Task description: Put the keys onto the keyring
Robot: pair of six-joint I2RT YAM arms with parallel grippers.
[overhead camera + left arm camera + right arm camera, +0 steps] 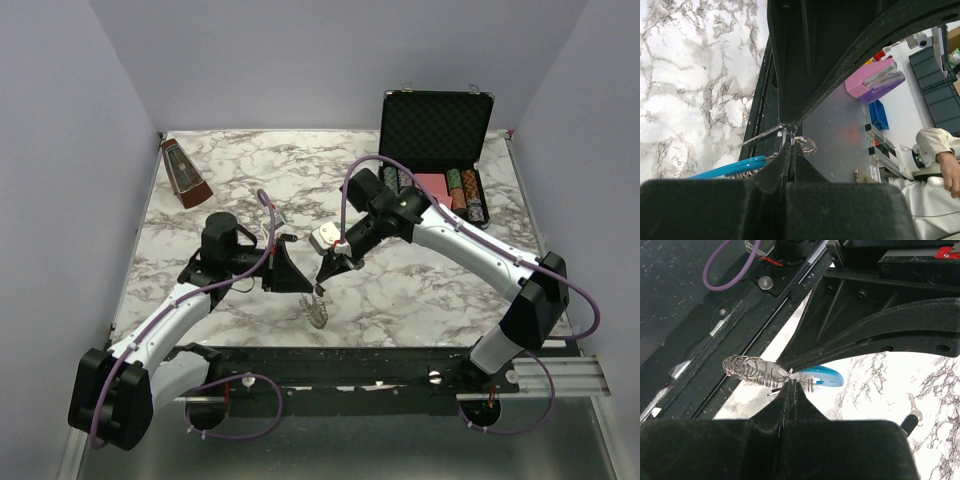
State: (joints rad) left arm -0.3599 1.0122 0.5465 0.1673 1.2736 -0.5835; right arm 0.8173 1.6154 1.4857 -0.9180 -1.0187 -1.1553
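Silvery links of the keyring (318, 306) are hanging between two closed pincers, low in the middle of the marble worktop (250, 160).

In the overhead view, the left pincer (300, 282) and right pincer (325, 276) are meeting almost tip to tip just above the loop. In the left wrist view, the left pincer (790, 136) is clamping shut at mid-frame on what looks like a key (762, 136). A small split ring (805, 145) is showing just right of the tips and the keyring's blue section (735, 169) is at lower left. In the right wrist view, the right pincer (789, 382) is gripping the coiled links. A loose key (912, 407) is lying on the worktop at lower right. Threading seems to be under way. The next move likely calls for steadying the loop while working the key's ring onto it.
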